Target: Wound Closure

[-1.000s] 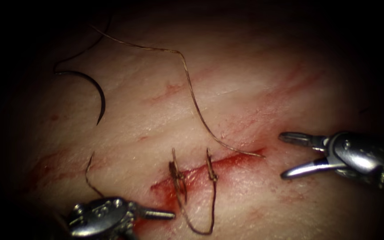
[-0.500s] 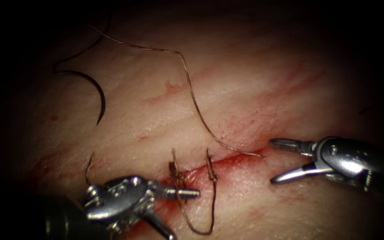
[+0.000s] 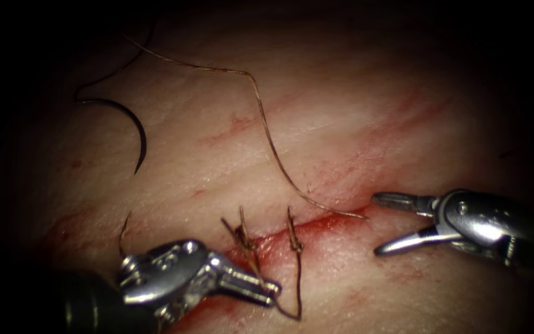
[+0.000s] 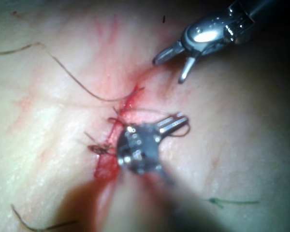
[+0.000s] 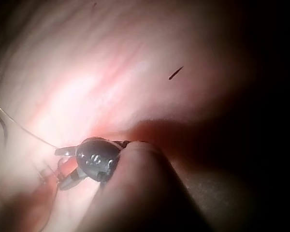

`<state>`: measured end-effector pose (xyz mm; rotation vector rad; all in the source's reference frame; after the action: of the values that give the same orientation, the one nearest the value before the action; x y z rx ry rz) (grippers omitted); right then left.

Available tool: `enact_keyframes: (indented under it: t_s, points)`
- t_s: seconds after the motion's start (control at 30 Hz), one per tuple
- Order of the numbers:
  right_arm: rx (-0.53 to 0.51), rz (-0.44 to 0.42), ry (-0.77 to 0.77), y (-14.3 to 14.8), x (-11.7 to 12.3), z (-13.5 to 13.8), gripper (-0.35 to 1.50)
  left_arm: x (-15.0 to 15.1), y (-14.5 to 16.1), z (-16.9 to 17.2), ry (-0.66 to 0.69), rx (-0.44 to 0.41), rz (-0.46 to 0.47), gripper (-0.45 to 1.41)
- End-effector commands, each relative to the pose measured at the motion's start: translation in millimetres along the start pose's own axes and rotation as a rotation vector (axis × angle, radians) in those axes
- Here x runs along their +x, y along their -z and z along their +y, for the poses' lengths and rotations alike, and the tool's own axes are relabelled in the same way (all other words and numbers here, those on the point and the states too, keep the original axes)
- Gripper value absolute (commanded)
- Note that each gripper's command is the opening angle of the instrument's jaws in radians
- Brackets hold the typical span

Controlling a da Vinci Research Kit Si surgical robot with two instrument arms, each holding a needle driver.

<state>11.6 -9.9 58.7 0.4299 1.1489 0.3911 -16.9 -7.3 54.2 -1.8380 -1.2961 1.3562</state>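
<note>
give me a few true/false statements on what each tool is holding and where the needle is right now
1. The left tool has its jaws shut on the thread. True: it grips the loop of thread on the near side of the cut.
2. The right tool holds the needle. False: its jaws stand open and hold nothing.
3. The needle is driven into the tissue at the cut. False: it lies free on the tissue, far to the left of the cut, held by neither tool.
4. The right tool sits at the right end of the cut. True.
5. A long strand of thread runs from the right end of the cut up across the tissue. True.
</note>
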Motion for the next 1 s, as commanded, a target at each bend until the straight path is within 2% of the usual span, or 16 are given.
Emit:
enact_keyframes:
  t_s: [0.03,0.17,0.3,0.4,0.6,0.7,0.73,1.0]
  points:
    - [0.003,0.002,-0.002,-0.9,-0.5,-0.1,1.45,-0.7,-0.3,-0.4,-0.005,-0.001,0.0,-0.45]
    - [0.004,-0.001,0.0,-1.1,-0.6,-0.4,1.43,-0.1,0.1,-0.4,-0.041,0.019,0.01,-0.45]
    - [0.124,-0.026,0.014,-2.0,-1.0,-2.5,1.24,2.4,1.0,-0.9,-0.068,0.083,0.041,-0.45]
    - [0.157,-0.059,0.03,-3.0,-0.9,-4.4,1.24,4.1,1.5,-1.3,-0.094,0.099,0.054,-0.45]
    - [0.203,-0.091,0.072,-4.7,-0.2,-6.6,1.31,5.9,2.0,-1.9,-0.127,0.124,0.018,-0.45]
    - [0.227,-0.071,0.121,-6.0,0.2,-6.3,1.43,6.4,2.3,-2.1,-0.137,0.128,0.02,-0.45]
    - [0.2,-0.054,0.133,-6.5,0.3,-6.0,1.48,6.6,2.5,-2.2,-0.135,0.129,0.02,-0.45]
    - [0.089,-0.058,0.144,-10.2,-1.2,-3.1,1.48,8.0,3.6,-2.2,-0.154,0.148,0.015,-0.45]
